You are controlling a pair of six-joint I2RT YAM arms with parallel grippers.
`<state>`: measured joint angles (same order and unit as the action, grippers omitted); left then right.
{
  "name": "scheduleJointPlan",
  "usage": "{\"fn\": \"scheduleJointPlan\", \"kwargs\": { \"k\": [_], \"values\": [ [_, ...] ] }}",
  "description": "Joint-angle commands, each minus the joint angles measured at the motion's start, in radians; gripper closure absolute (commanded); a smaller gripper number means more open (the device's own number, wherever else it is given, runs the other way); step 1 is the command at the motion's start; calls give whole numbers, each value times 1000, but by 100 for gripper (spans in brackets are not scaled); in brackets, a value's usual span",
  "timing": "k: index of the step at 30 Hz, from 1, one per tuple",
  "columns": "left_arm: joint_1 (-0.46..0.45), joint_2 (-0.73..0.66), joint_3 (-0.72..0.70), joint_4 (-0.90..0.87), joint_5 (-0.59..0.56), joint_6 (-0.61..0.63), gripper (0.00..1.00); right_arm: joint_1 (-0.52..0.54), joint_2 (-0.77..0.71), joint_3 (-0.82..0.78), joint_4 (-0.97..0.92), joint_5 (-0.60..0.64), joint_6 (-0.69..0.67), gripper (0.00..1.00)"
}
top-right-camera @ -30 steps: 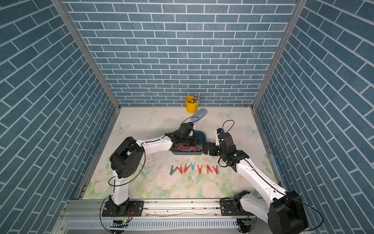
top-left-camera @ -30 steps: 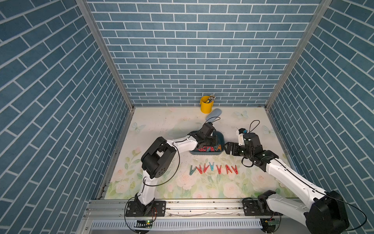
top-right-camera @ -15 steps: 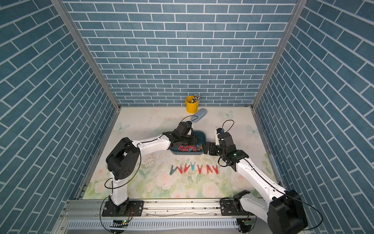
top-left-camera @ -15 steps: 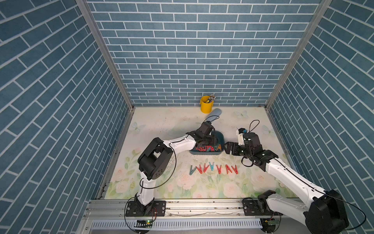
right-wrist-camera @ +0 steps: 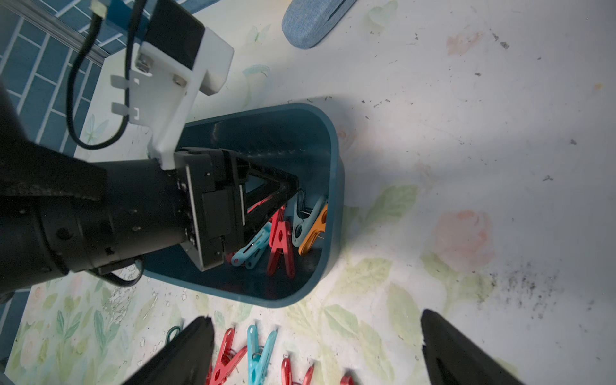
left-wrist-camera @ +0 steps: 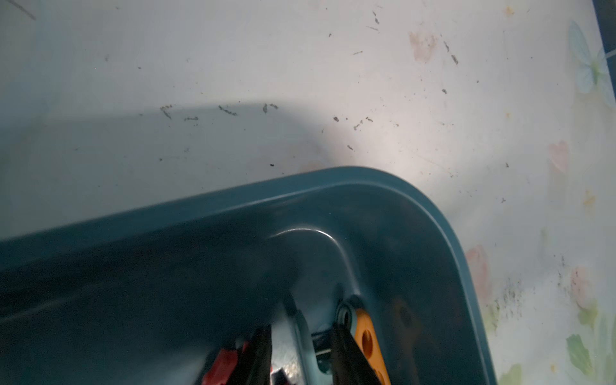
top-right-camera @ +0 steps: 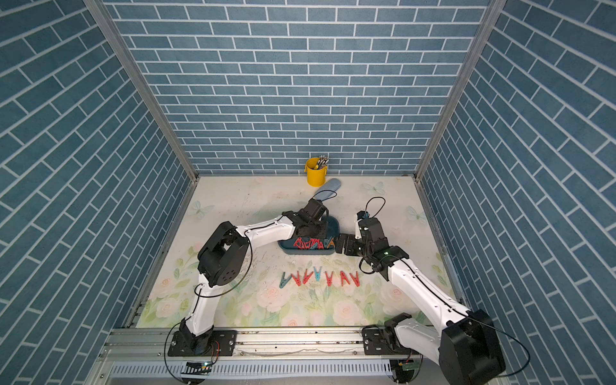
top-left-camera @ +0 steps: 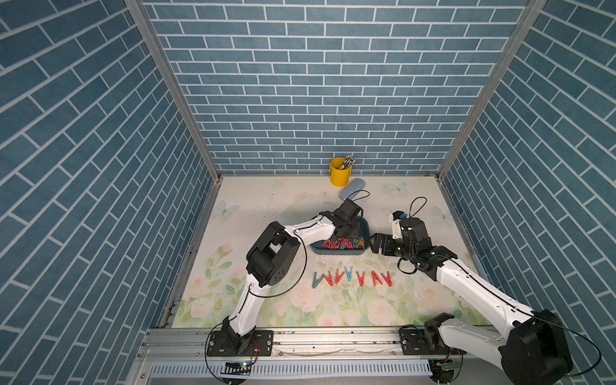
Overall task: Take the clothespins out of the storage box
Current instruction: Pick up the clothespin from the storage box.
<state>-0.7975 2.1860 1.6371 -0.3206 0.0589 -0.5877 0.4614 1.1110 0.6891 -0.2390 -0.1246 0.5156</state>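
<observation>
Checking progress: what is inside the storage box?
Red, light blue and one orange clothespins lie inside the storage box; the left gripper reaches among them. Its arm hides the rest.

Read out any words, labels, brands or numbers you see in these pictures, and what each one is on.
None: no text is readable.
The storage box, the clothespins, the yellow bucket and the light blue case show no lettering.
The circuit board at the front edge is too small to read.
</observation>
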Motion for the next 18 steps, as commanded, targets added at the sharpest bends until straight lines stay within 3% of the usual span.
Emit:
{"fn": "scheduleJointPlan", "kwargs": {
  "k": [1,14,18],
  "values": [
    [-16,31,40,-79,-31,18,67,-7,7,24,-3,6,-23,1],
    [-41,112,136,-172,-81,34,68,-14,12,20,-1,4,-22,1],
    [-48,138,175,-204,-102,38,76,-15,8,18,0,3,-20,1]
  ]
}}
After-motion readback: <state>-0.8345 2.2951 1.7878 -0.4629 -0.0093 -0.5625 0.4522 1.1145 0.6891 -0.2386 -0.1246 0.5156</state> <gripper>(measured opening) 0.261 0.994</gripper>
